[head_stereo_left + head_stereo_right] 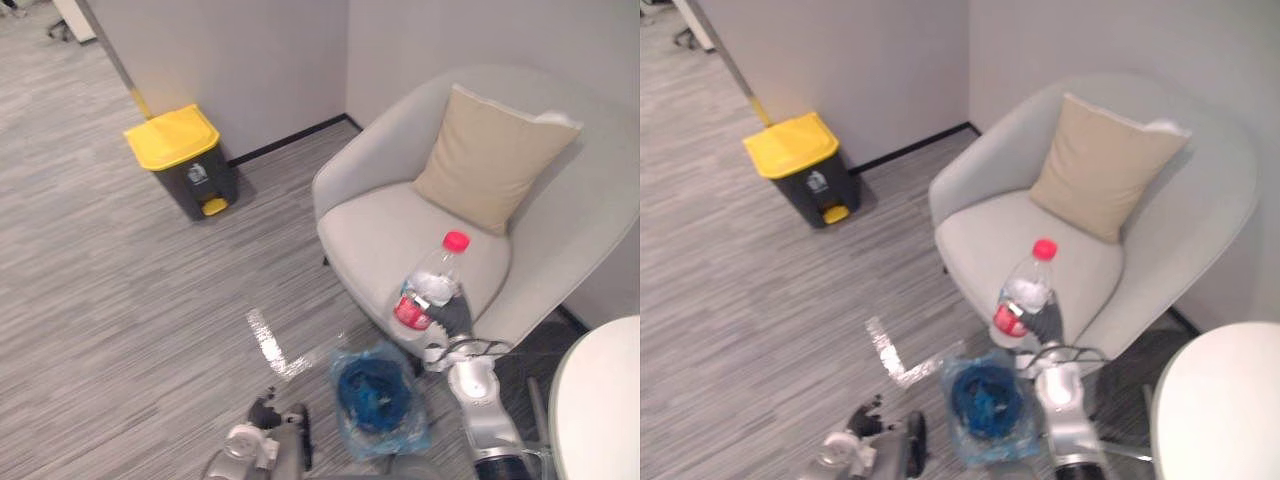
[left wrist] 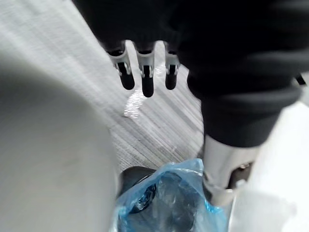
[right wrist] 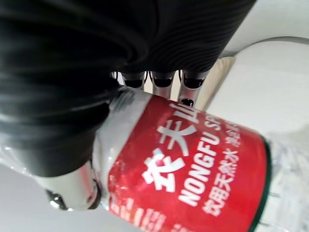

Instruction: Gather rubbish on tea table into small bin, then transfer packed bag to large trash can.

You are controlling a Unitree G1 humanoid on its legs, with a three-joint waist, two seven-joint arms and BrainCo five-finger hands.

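My right hand (image 1: pixel 456 318) is shut on a clear plastic bottle (image 1: pixel 430 283) with a red cap and red label, holding it tilted in front of the armchair. The right wrist view shows the label (image 3: pixel 193 169) close up, with the fingers (image 3: pixel 157 79) wrapped behind it. Just below and left of the bottle stands the small bin lined with a blue bag (image 1: pixel 375 398), its mouth open. My left hand (image 1: pixel 262 412) hangs low beside the bin, fingers (image 2: pixel 143 73) relaxed and holding nothing. The large dark trash can with a yellow lid (image 1: pixel 180 158) stands against the far wall.
A grey armchair (image 1: pixel 385 225) with a beige cushion (image 1: pixel 490 158) stands right behind the bottle. The round white tea table (image 1: pixel 600 400) curves in at the lower right. Open striped carpet lies between the small bin and the large can.
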